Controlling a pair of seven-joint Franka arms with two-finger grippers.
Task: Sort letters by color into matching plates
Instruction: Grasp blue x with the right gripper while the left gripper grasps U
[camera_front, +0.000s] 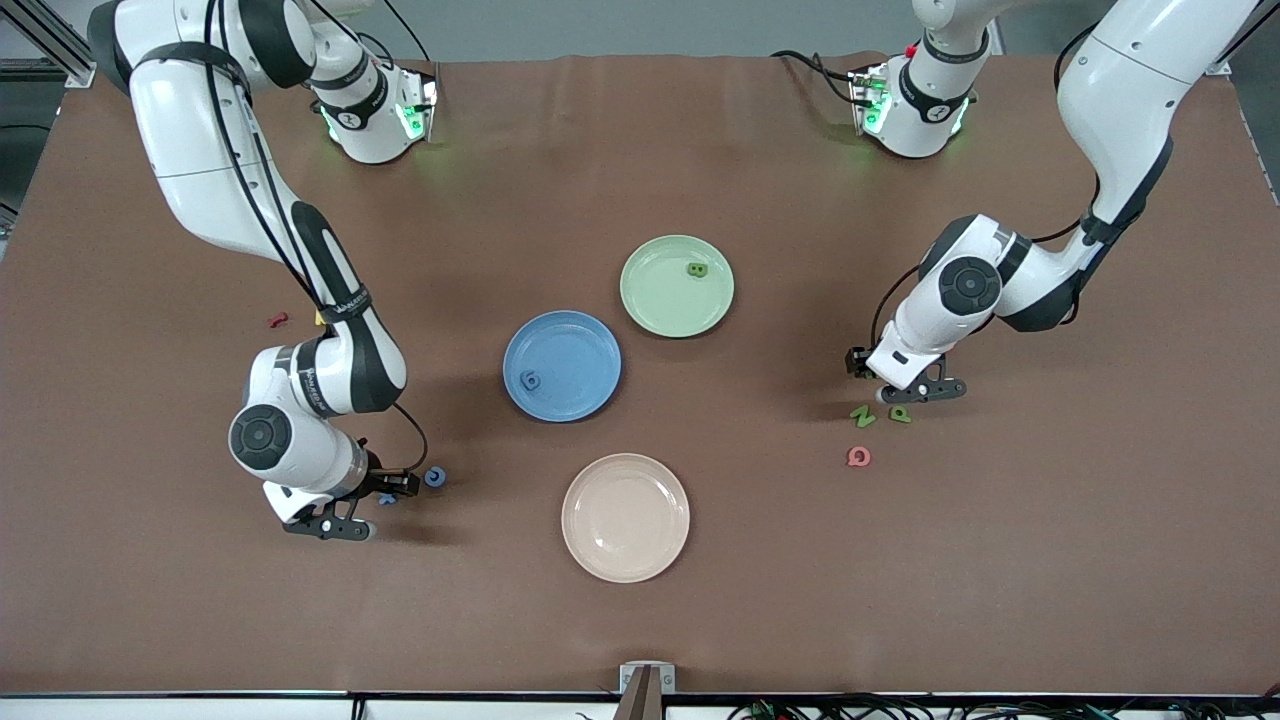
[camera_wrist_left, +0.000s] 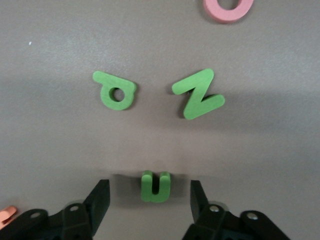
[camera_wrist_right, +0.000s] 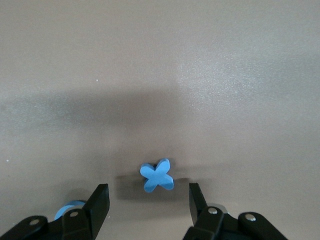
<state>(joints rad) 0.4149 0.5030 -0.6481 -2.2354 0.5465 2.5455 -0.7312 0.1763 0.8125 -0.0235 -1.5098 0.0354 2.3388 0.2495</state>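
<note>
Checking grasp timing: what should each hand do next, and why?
Probably close both. The left hand is open, straddling the green U on the table; the right hand is open around the blue X. Each letter sits between the fingers, untouched.

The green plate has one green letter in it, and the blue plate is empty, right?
Not quite. The green plate does hold one green letter, but the blue plate is not empty: one blue letter lies in it, as the front view shows.
</note>
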